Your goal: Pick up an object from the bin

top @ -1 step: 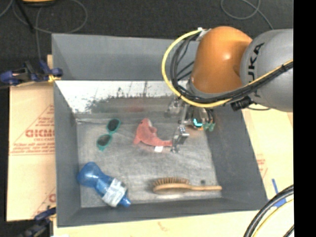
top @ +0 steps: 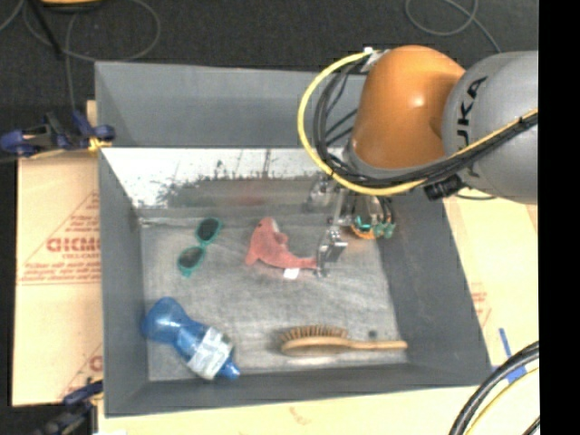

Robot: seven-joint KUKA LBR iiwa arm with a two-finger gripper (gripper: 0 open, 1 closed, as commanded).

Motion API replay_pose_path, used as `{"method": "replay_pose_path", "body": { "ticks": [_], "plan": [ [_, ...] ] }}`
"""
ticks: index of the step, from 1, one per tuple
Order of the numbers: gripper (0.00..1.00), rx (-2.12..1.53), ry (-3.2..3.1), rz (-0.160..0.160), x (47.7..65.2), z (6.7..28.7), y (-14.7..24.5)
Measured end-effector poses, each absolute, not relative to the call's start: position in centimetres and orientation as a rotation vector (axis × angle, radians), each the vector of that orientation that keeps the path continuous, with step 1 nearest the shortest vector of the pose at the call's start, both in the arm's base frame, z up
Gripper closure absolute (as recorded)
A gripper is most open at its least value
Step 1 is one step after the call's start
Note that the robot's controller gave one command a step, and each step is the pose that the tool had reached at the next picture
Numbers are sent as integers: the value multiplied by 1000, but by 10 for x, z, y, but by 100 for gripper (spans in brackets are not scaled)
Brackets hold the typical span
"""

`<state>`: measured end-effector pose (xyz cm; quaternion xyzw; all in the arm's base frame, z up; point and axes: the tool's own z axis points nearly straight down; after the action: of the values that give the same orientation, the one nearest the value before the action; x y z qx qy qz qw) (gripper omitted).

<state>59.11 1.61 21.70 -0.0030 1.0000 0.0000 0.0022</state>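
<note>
The pink toy-like piece lies mid-floor in the bin, just left of the gripper. It could be soft rubber or fabric, hard to say, but I'd judge it light, floppy and not fragile, best pinched at the narrow right tail by the white tag, not the wide body. Arm enters from the right with the orange wrist cover over the back right, tool pointing down, tip at or just beside that tail; can't tell whether the tool is spread or closed.
</note>
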Motion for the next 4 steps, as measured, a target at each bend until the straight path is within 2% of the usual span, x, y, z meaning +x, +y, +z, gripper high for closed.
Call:
{"method": "replay_pose_path", "body": {
  "ticks": [1,2,3,4],
  "plan": [
    [0,-7,3131,2,591,166,18],
    [0,106,3132,4,579,98,27],
    [100,11,3133,-3,636,75,-2],
    [100,11,3133,-3,636,75,-2]
  ]
}}
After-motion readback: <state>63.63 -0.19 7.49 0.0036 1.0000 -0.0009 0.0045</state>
